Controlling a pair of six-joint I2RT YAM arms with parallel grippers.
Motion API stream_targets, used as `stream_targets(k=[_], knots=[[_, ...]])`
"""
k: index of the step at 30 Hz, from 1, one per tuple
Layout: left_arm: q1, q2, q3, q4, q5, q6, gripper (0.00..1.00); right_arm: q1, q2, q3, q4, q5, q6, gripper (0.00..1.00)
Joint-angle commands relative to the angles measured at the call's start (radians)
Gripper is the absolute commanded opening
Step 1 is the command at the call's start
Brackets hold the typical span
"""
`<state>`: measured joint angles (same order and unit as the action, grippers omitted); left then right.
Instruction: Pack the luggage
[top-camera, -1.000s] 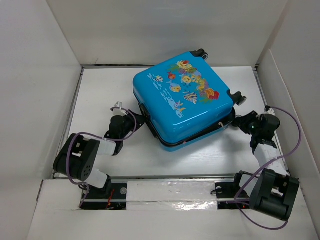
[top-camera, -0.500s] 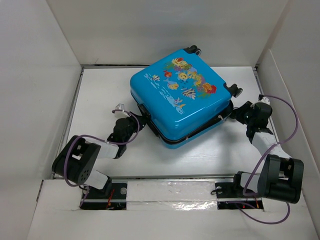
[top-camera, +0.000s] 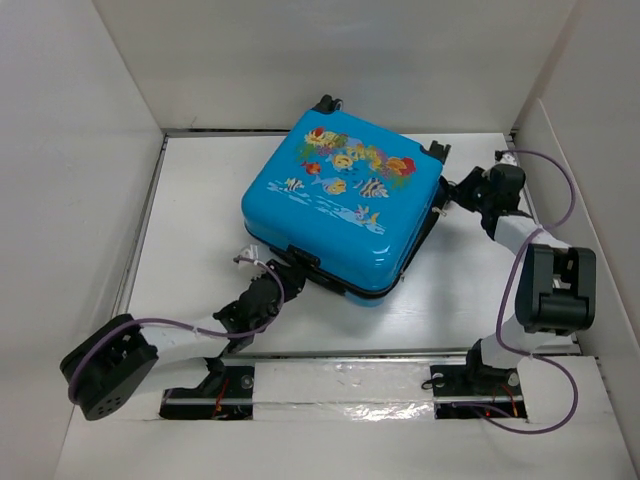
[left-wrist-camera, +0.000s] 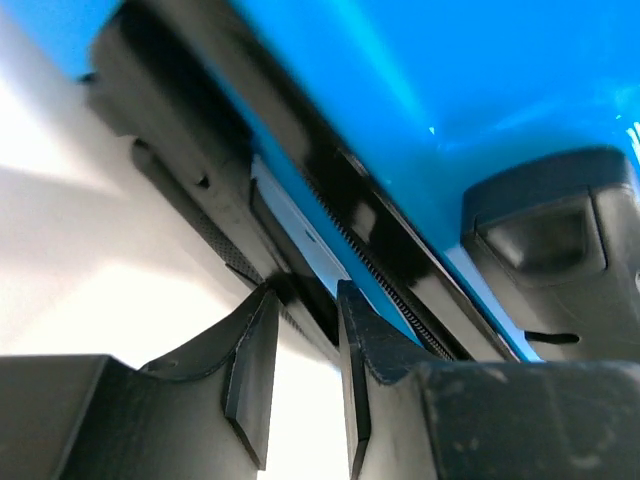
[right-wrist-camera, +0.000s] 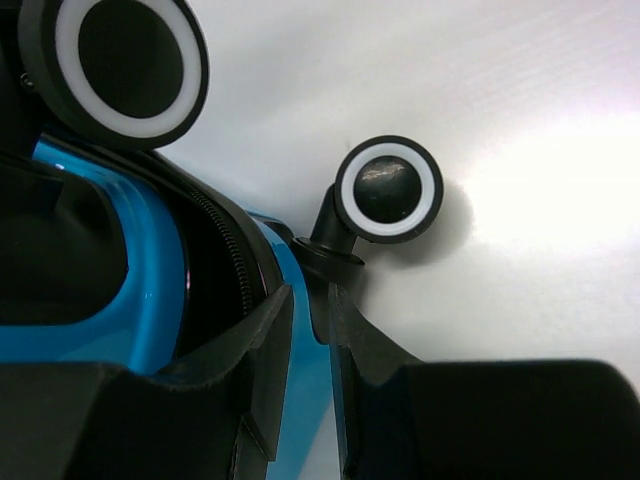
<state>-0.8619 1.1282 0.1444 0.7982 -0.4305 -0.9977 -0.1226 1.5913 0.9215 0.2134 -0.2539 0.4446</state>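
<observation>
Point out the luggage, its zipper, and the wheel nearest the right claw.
luggage (top-camera: 340, 200), top external view, on the fish-print lid.
zipper (left-wrist-camera: 385, 282), left wrist view, on the teeth along the seam.
wheel (right-wrist-camera: 387, 190), right wrist view, on its dark hub.

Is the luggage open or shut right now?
Shut: the luggage lies flat, printed shell up, with both halves together. Whether the zip is run all the way round, cannot tell.
</observation>
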Motion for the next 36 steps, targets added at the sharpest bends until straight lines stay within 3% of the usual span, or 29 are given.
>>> stream_targets(k=[1,6,11,17,19,21,23,24,26,27,28,32,34,36], knots=[[-0.164,-0.063,-0.022,-0.229,0.175,-0.015,0.0,0.141,0.035,0.109,-0.006,-0.354,0.034,0.29],[-0.282,-0.205,-0.01,-0.327,0.049,-0.055,0.0,0.219,0.108,0.241,-0.089,-0.348,0.016,0.3],[-0.367,-0.249,0.038,-0.447,-0.043,-0.068,0.0,0.281,0.124,0.367,-0.157,-0.292,-0.012,0.37],[-0.387,-0.265,0.093,-0.513,-0.122,-0.053,0.0,0.299,0.151,0.559,-0.351,-0.248,-0.095,0.44],[-0.387,-0.269,0.109,-0.546,-0.139,-0.048,0.0,0.261,0.119,0.531,-0.338,-0.22,-0.092,0.47],[-0.387,-0.286,0.121,-0.56,-0.157,-0.039,0.0,0.229,0.017,0.455,-0.236,-0.205,-0.063,0.47],[-0.387,-0.31,0.126,-0.576,-0.166,-0.03,0.0,0.178,-0.144,0.263,-0.122,-0.206,-0.043,0.44],[-0.387,-0.32,0.129,-0.583,-0.175,-0.027,0.0,0.169,-0.207,0.188,-0.03,-0.2,-0.046,0.38],[-0.378,-0.35,0.132,-0.616,-0.189,-0.021,0.0,0.169,-0.331,-0.039,0.049,-0.206,-0.084,0.08],[-0.378,-0.363,0.135,-0.628,-0.204,-0.019,0.0,0.169,-0.443,-0.114,0.082,-0.218,-0.096,0.0],[-0.368,-0.376,0.133,-0.658,-0.212,-0.016,0.0,0.169,-0.496,-0.263,0.149,-0.243,-0.104,0.0],[-0.248,-0.453,0.12,-0.714,-0.211,0.039,0.0,0.169,-0.718,-0.578,0.331,-0.32,-0.087,0.0],[-0.185,-0.479,0.101,-0.714,-0.165,0.065,0.0,0.169,-0.815,-0.66,0.447,-0.378,-0.049,0.0],[-0.105,-0.515,0.086,-0.708,-0.13,0.108,0.0,0.178,-0.859,-0.694,0.423,-0.403,-0.03,0.0]])
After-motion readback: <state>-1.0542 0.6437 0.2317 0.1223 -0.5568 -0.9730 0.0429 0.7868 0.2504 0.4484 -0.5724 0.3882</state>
